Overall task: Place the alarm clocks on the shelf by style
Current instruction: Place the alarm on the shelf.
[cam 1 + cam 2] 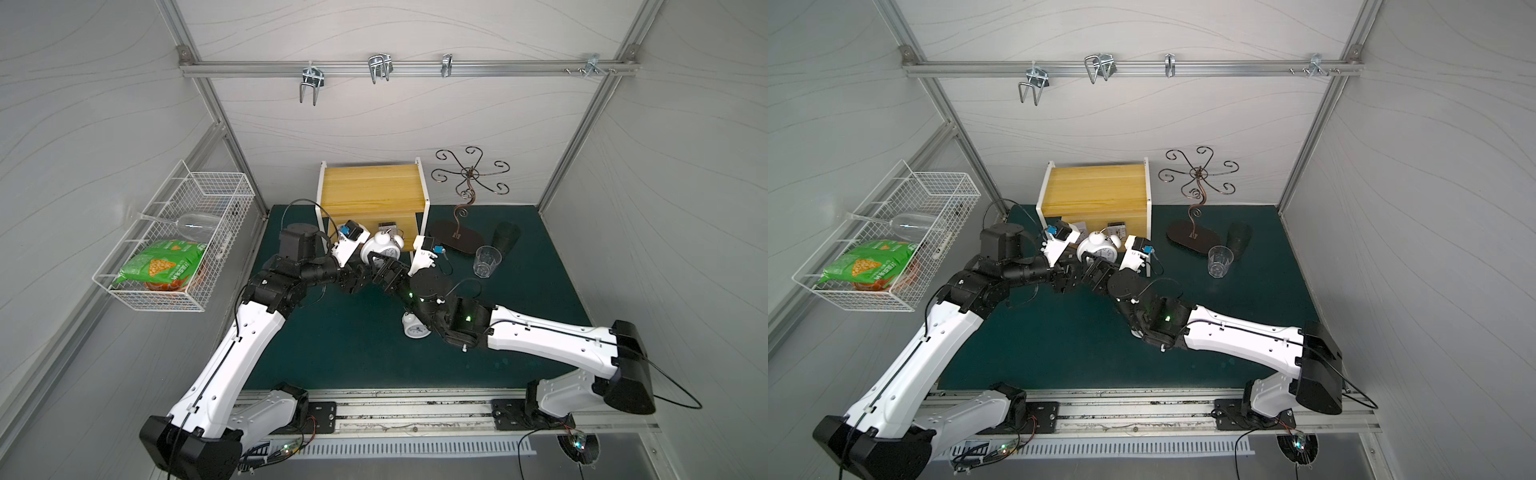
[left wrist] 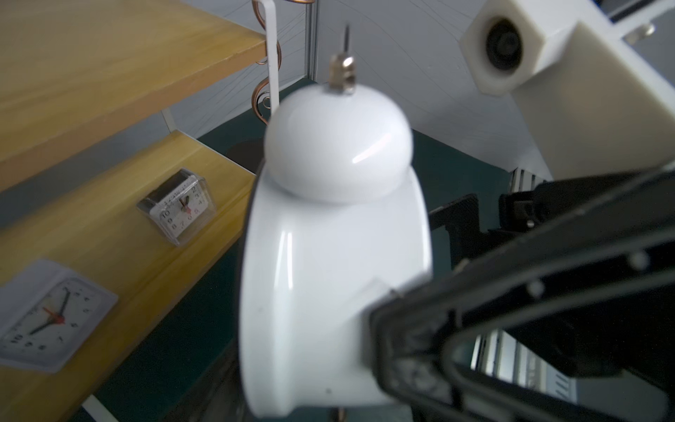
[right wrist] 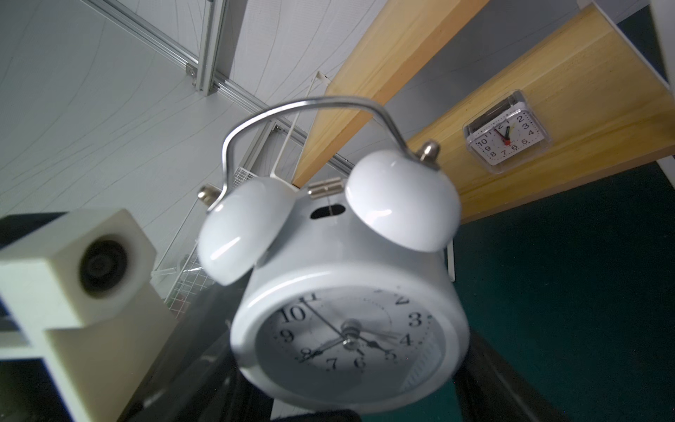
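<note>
In both top views my two arms meet in front of the shelf (image 1: 374, 187) (image 1: 1096, 187). My left gripper (image 1: 365, 269) and my right gripper (image 1: 388, 268) are close together at the round twin-bell clock (image 1: 384, 245), which tilts just before the shelf's lower board. From up here I cannot tell how wide either pair of fingers stands. The clear-cased square clock (image 1: 388, 228) sits on that lower board behind it. A second twin-bell clock (image 1: 415, 329) lies on the green mat (image 1: 332, 340), half hidden under my right arm, and the drinking glass (image 1: 487, 261) stands well apart to the right. In the left wrist view the round twin-bell clock (image 2: 328, 255) fills the middle, seen edge-on with one bell showing. A black finger (image 2: 409, 329) of my right gripper lies against its body. My own left fingers do not show clearly, so I cannot tell their state. Beyond it, the clear-cased square clock (image 2: 177, 204) and the white square clock (image 2: 47, 321) sit apart on the lower board. In the right wrist view the round clock (image 3: 347, 329) faces me, its lower body seated between my right fingers, dark and blurred at either side, so I am holding it. The clear-cased square clock (image 3: 507, 140) sits on the lower board beyond.
</note>
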`<state>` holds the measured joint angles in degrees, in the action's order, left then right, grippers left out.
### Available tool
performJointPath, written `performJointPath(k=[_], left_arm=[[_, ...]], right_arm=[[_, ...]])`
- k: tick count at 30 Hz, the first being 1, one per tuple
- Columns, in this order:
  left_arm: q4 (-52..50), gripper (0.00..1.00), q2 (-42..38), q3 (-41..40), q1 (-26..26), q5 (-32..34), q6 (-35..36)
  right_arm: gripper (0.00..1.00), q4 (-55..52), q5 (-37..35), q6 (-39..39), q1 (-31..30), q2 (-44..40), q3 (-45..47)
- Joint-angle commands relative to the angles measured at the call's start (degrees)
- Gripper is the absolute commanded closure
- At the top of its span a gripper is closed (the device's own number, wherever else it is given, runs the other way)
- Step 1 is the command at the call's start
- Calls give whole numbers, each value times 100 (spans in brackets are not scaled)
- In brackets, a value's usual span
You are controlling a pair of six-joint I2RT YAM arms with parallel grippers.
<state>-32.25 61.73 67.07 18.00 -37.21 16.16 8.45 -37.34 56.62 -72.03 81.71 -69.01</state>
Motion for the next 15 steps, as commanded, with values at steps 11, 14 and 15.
performJointPath(k=[11, 14, 15], left_arm=[[-545, 24, -321, -182, -31, 396, 434], [-620, 25, -393, -264, -141, 425, 475], [-653, 25, -407, -273, -189, 425, 484]], right_arm=[[36, -2389, -50, -2284, 367, 770, -2639], [36, -2851, 173, -2412, 585, 1066, -3193], [36, -2864, 243, -2489, 638, 1131, -3283]])
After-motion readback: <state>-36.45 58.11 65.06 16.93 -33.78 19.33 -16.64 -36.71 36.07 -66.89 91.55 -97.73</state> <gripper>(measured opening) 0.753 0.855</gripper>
